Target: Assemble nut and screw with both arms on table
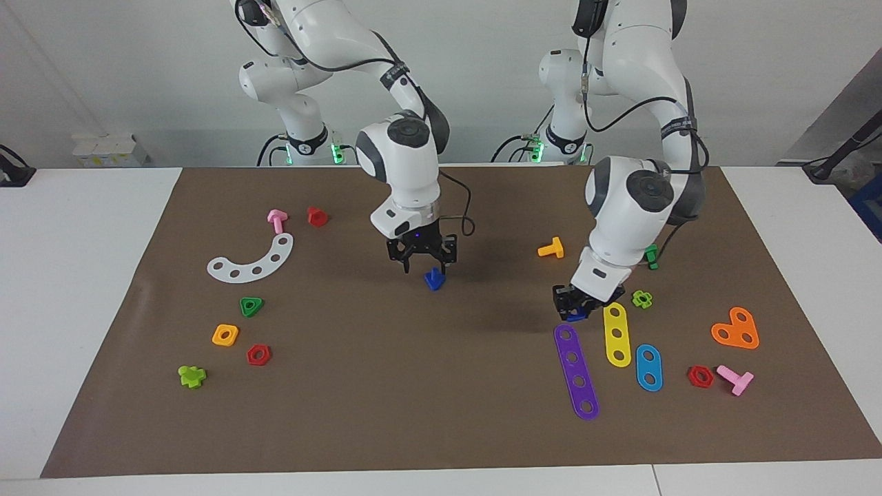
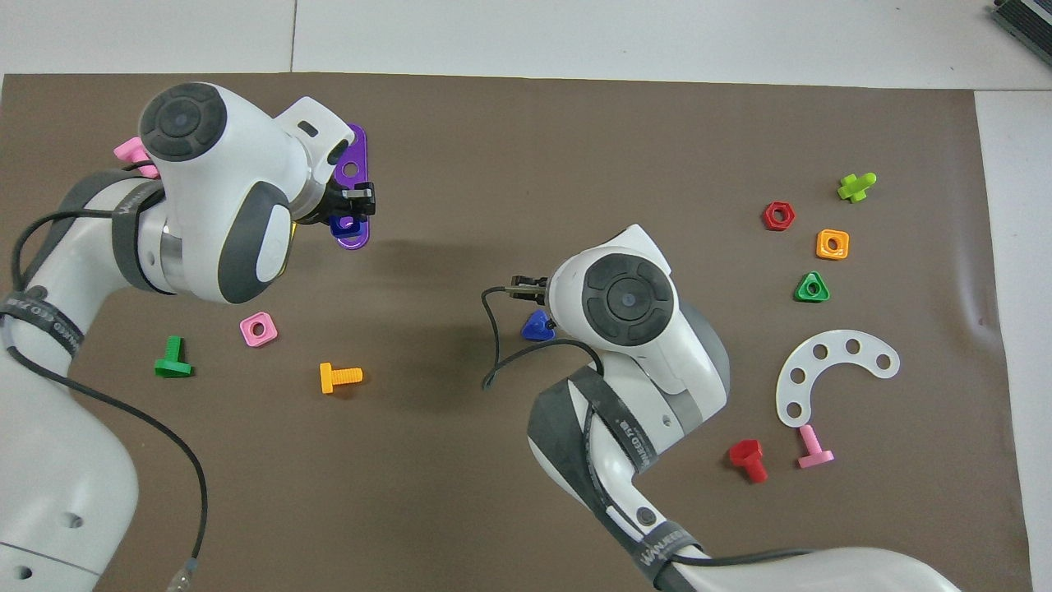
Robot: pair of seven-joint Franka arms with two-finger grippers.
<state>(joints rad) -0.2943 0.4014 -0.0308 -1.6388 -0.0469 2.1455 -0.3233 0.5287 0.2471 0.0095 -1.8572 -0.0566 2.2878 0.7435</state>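
Observation:
The dark-blue nut (image 1: pixel 577 316) is between the fingers of my left gripper (image 1: pixel 575 308), held just above the nearer end of a purple strip (image 1: pixel 577 372). In the overhead view the nut (image 2: pixel 343 224) shows under the left gripper (image 2: pixel 349 205). The dark-blue screw (image 1: pixel 434 279) stands on the brown mat (image 1: pixel 386 386) in the table's middle. My right gripper (image 1: pixel 422 267) hangs just over the screw with its fingers apart. In the overhead view the screw (image 2: pixel 536 327) peeks out beside the right wrist, which hides most of the right gripper (image 2: pixel 528 286).
Near the left gripper lie a yellow strip (image 1: pixel 617 334), a light-blue oval plate (image 1: pixel 648 367), an orange bolt (image 1: pixel 551 248), a green bolt (image 1: pixel 651 256) and a pink square nut (image 2: pixel 258 329). A white curved plate (image 1: pixel 251 260) and several small nuts lie toward the right arm's end.

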